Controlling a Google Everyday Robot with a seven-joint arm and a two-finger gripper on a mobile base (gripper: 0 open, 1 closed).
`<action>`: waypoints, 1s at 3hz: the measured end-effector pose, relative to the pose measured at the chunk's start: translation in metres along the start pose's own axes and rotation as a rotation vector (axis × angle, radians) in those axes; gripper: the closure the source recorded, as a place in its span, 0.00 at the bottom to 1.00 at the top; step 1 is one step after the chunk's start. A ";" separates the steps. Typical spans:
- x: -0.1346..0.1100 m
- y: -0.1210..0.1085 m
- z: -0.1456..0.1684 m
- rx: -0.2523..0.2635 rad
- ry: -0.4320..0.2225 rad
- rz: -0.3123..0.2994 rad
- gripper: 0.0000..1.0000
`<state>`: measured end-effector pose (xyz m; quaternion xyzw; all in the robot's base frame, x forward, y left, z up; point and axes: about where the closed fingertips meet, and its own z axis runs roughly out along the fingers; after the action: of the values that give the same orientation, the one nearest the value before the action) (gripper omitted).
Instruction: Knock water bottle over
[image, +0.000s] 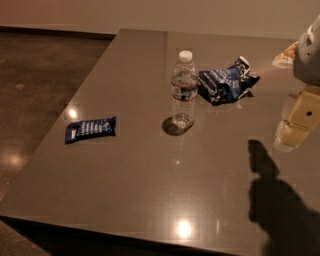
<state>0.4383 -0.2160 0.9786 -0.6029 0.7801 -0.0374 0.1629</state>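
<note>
The water bottle (183, 90) stands upright near the middle of the brown table (150, 190). It is clear and ribbed, with a white cap and a white-and-red label band. My gripper (294, 129) is at the right edge of the view, above the table and well to the right of the bottle. It touches nothing. Its shadow falls on the table below it.
A flat blue snack bag (90, 129) lies to the left of the bottle. A crumpled blue snack bag (226, 81) lies just right of and behind it. The table's left edge drops to a dark floor (35, 75). A wall runs along the back.
</note>
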 end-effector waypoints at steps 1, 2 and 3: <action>0.000 0.000 0.000 0.000 0.000 0.000 0.00; -0.015 -0.013 0.005 0.004 -0.042 0.015 0.00; -0.046 -0.035 0.023 0.007 -0.123 0.048 0.00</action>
<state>0.4876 -0.1784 0.9755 -0.5846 0.7827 0.0010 0.2136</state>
